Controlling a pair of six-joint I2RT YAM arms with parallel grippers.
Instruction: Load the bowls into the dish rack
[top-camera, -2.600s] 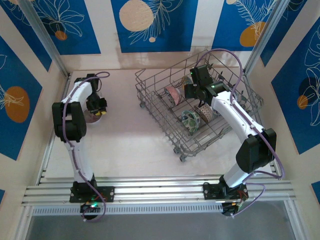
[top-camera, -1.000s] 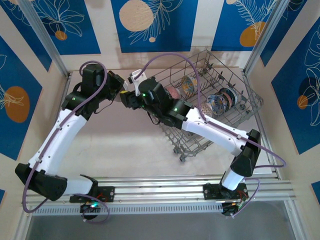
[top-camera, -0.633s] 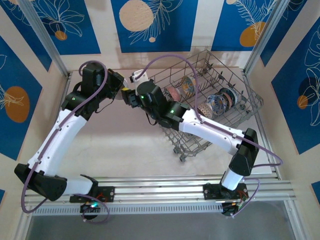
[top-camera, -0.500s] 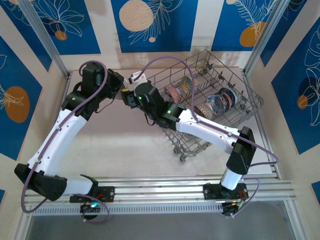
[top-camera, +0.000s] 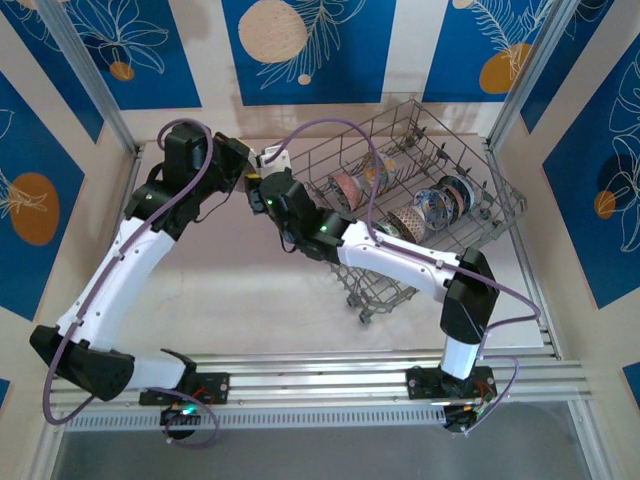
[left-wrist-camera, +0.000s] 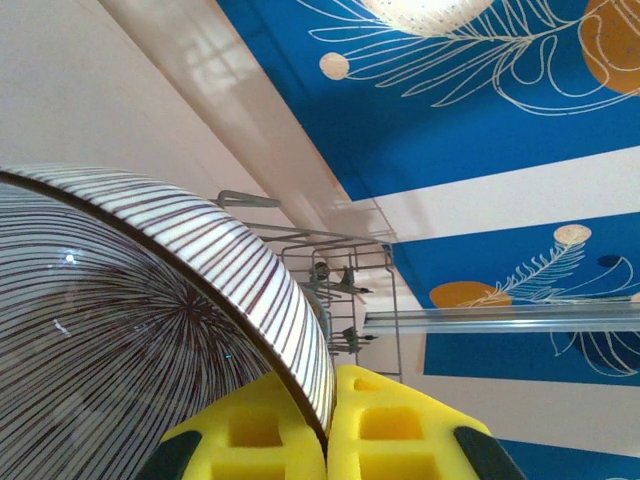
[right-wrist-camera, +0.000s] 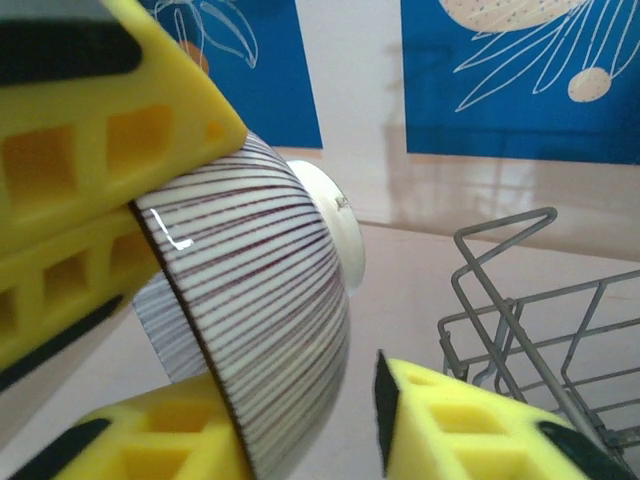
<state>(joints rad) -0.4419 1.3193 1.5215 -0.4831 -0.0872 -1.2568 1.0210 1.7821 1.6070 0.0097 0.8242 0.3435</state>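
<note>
Your left end effector (top-camera: 243, 170) is clamped on the rim of a striped bowl (left-wrist-camera: 150, 330). In the left wrist view, its two yellow fingers (left-wrist-camera: 250, 435) pinch the edge from inside and outside. The bowl is held off the desk (top-camera: 250, 290), tipped on its side at the far middle of the scene, just left of the dish rack (top-camera: 470, 153). Its white foot faces the rack.

Your right end effector (top-camera: 258, 185) reaches across from the right and meets the left one at the bowl. In the right wrist view, the right end effector (right-wrist-camera: 300, 400) sits astride the lower rim with its jaws apart. One finger is against the inside of the bowl. The other finger (right-wrist-camera: 470, 420) is on the outside, with a visible gap to the wall, so it has no grip.

The rack stands at the far right of the desk, and its near corner shows beside the bowl in both wrist views. Several patterned bowls (top-camera: 437, 205) stand on edge among its tines, in a row towards its right end.
</note>
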